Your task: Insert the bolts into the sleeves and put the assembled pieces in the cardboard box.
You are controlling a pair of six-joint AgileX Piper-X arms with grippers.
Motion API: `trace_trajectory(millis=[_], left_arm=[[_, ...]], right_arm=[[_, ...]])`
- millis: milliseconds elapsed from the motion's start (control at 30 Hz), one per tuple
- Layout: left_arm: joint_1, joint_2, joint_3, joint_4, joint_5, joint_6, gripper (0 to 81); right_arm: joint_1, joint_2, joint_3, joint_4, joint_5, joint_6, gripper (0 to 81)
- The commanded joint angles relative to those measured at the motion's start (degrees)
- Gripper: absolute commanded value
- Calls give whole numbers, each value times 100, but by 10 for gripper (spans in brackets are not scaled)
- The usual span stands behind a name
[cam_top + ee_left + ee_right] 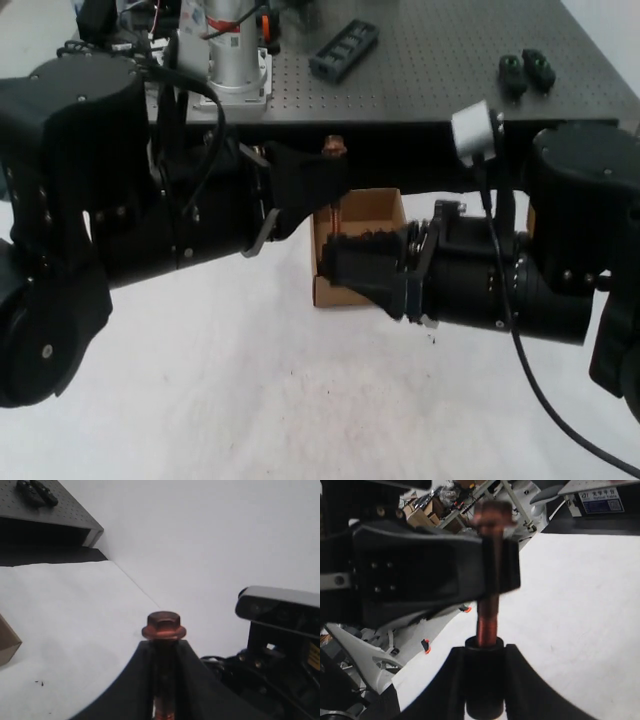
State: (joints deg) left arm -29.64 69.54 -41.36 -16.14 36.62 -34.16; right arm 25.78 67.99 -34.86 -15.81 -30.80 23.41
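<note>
The right pincer (484,651) is clenched on the black cylindrical sleeve (482,680), with its bore facing up. The copper flange-headed bolt (489,612) stands upright with its tip just entering the bore. In the high view its long axis runs twelve to six o'clock. The left pincer (163,648) grips its shank. The brown cardboard box (368,208) sits beyond.

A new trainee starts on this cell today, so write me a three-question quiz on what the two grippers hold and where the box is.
1. True or false: the left gripper holds the copper-coloured bolt with its hex head clear of the fingers.
2. The right gripper is shut on: A a black sleeve; B a wrench; C nothing.
3. Fill in: the cardboard box lies on the ___ sheet.
Key: 1 true; 2 A; 3 white.
</note>
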Motion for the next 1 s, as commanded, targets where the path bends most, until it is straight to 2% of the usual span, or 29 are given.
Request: trace_trajectory(millis=[0,133,267,333,433,467,500,600,633,700,767,800,967], left_arm=[[-18,-75,-8,-29,0,107,7],[-18,-75,-8,-29,29,121,7],[-18,-75,-8,-29,395,259,5],[-18,-75,-8,-29,568,342,103],[-18,-75,-8,-29,356,327,431],[-18,-75,-8,-18,178,284,493],[-18,-75,-8,-7,9,217,512],[-4,-75,-8,314,-286,296,426],[1,-75,-8,535,-383,370,374],[-2,-75,-8,1054,-598,597,223],[-2,-128,25,1614,-916,992,22],[-2,-186,88,1769,-1042,1145,0],[-2,-812,686,2215,-1855,1234,6]], right_arm=[[-10,-88,-74,-257,-123,39,13],[-10,-88,-74,-257,-237,39,13],[-10,-88,-74,-301,110,39,13],[-10,-88,-74,-301,223,39,13],[-92,-88,-74,-272,617,-74,13],[-185,-88,-74,-253,858,-115,13],[-310,-88,-74,-254,1087,-205,13],[-750,183,-315,-119,1628,-567,13],[-873,386,-454,-19,1708,-688,13],[-1034,941,-943,400,1826,-945,13],[-1116,1531,-1547,876,1879,-1251,13],[-1137,1878,-1859,1114,1944,-1407,13],[-1140,3389,-3181,1945,2416,-1668,13]])
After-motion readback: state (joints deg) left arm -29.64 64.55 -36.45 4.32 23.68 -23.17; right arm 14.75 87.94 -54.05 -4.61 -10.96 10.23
